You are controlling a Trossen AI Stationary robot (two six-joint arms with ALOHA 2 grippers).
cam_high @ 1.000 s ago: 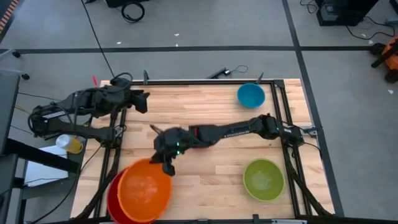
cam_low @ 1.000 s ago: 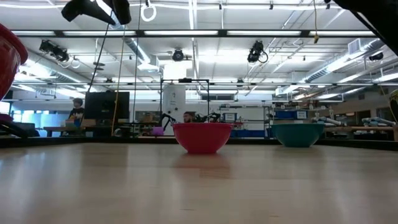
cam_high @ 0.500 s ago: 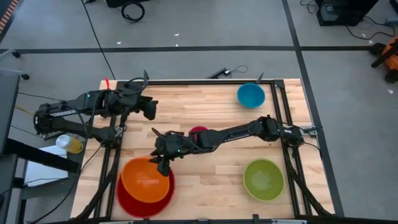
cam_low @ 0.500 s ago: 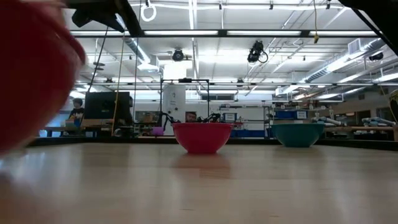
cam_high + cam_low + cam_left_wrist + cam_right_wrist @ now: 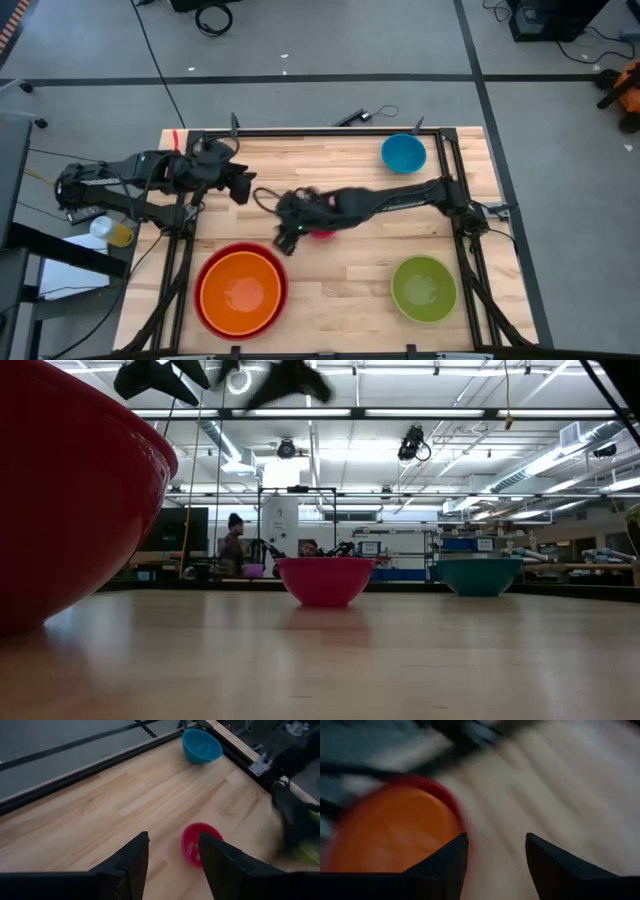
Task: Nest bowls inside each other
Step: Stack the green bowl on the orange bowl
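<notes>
The orange bowl (image 5: 238, 290) sits nested inside the red bowl (image 5: 279, 278), which stands flat at the table's near left and fills the left of the low view (image 5: 60, 500). The pink bowl (image 5: 323, 233) rests on its base mid-table, the blue bowl (image 5: 403, 152) at the far right and the green bowl (image 5: 424, 288) at the near right. My right gripper (image 5: 284, 242) hangs open and empty just left of the pink bowl; its wrist view looks down on the orange bowl (image 5: 390, 830). My left gripper (image 5: 248, 188) is open and empty above the far left, with the pink bowl (image 5: 197, 845) ahead of it.
A black frame (image 5: 300, 131) runs along the table's far edge and down both sides. Bare wood lies between the nested pair and the green bowl. A person (image 5: 232, 540) stands in the room beyond the table.
My right gripper has let go of the orange bowl's rim and swung toward the far side and slightly right, ending beside the pink bowl. The orange and red bowls, tipped up a second ago, have dropped flat on the table, nested. My left gripper has moved toward the table's middle.
</notes>
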